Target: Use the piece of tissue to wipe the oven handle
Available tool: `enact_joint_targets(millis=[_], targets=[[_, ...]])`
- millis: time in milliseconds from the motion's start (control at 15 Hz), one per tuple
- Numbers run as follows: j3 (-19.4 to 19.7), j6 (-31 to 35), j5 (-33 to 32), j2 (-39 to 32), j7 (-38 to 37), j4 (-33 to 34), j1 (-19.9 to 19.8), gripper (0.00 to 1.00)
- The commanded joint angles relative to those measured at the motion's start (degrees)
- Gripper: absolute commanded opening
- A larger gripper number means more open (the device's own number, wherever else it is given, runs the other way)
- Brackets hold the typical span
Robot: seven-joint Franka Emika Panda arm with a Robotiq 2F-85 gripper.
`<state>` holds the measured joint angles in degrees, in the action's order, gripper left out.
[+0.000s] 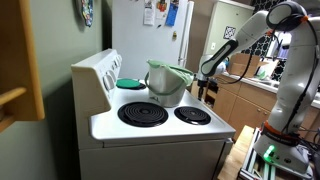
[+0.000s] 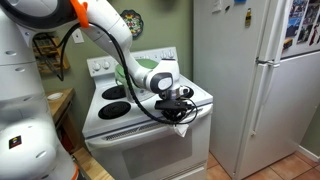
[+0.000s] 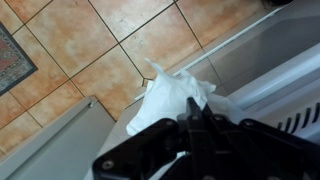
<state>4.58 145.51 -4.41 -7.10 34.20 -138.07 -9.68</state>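
My gripper (image 2: 180, 108) hangs over the front right corner of the white stove and is shut on a white piece of tissue (image 2: 181, 126). In the wrist view the tissue (image 3: 168, 100) spreads out beyond the closed black fingers (image 3: 192, 122) and lies against the white oven handle (image 3: 262, 92). In an exterior view the gripper (image 1: 207, 90) shows past the stove's far edge; the tissue and handle are hidden there. The oven handle (image 2: 140, 136) runs along the top of the oven door front.
A pale grey bucket (image 1: 166, 82) stands on the stove top between coil burners (image 1: 143, 114). A white refrigerator (image 2: 255, 80) stands close beside the stove. Tiled floor (image 3: 90, 40) lies below. A wooden counter (image 1: 240, 95) is behind the arm.
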Motion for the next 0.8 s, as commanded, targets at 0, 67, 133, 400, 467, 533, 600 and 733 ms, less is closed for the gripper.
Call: enact_joint_targets(millis=[0, 67, 133, 400, 467, 533, 600, 733], targets=[[-0.8, -3.4, 5.0, 6.4, 8.9, -5.3, -0.2, 0.03], [-0.4, -3.8, 4.9, 7.3, 9.8, -6.0, 0.2, 0.03], [0.2, -2.5, 2.8, 7.1, 7.1, -6.2, 0.7, 0.04], [0.4, -2.6, 3.1, 6.0, 6.7, -4.8, 1.1, 0.04], [0.4, -2.6, 3.1, 6.0, 6.7, -4.8, 1.1, 0.04], [0.4, -2.6, 3.1, 6.0, 6.7, -4.8, 1.1, 0.04], [0.4, -2.6, 3.1, 6.0, 6.7, -4.8, 1.1, 0.04], [0.0, -5.9, 8.2, 7.8, 12.9, -6.1, 1.4, 0.03]])
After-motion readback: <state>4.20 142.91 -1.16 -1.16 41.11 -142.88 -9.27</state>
